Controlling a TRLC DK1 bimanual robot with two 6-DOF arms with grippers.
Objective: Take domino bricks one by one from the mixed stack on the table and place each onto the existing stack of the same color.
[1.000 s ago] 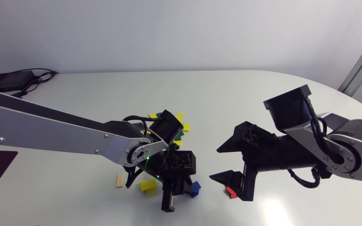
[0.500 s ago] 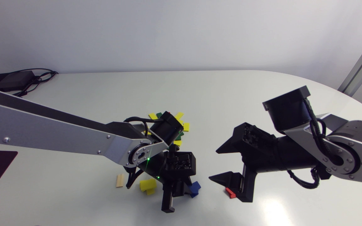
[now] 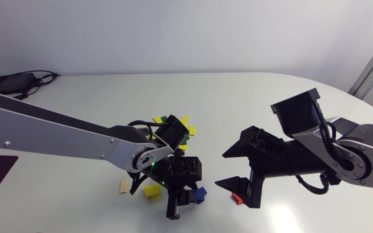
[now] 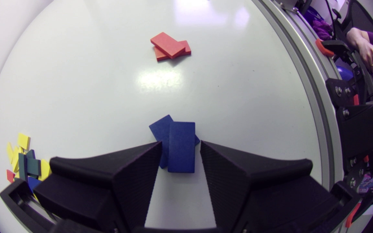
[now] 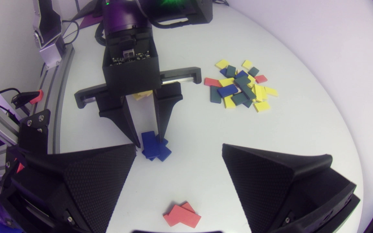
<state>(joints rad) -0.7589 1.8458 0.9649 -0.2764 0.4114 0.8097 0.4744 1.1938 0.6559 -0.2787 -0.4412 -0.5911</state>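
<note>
Left wrist view puts the action closest: the left tool (image 4: 180, 143) stands low over the surface (image 4: 76, 81), fingers straddling a blue brick (image 4: 181, 152) that lies on the blue stack (image 4: 159, 127). Both fingers look just clear of its long edges, so I judge the tool released, not clamped. The brick sits askew on the one under it, not squared up.

That is where it could go wrong. The clearance on each side is thin. If the arm rises at a slant, or twists as it lifts, a finger may catch the brick's edge and drag it off, or push the lower brick sideways.

Just beyond, the right tool (image 5: 178, 145) hangs wide apart and empty above the red stack (image 5: 181, 215). It is near the left arm, and a careless reach towards the pile could bring the two together.

Counting: the blue stack shows at least two bricks, the red stack two. A yellow stack (image 3: 152, 190) of two lies beside the left tool, and past it a single pale wooden brick (image 3: 123, 186).

Farthest off is the mixed pile (image 5: 240, 85). It holds two red bricks, about four blue, about six dark green and seven or so yellow. They overlap, so these numbers are rough.
</note>
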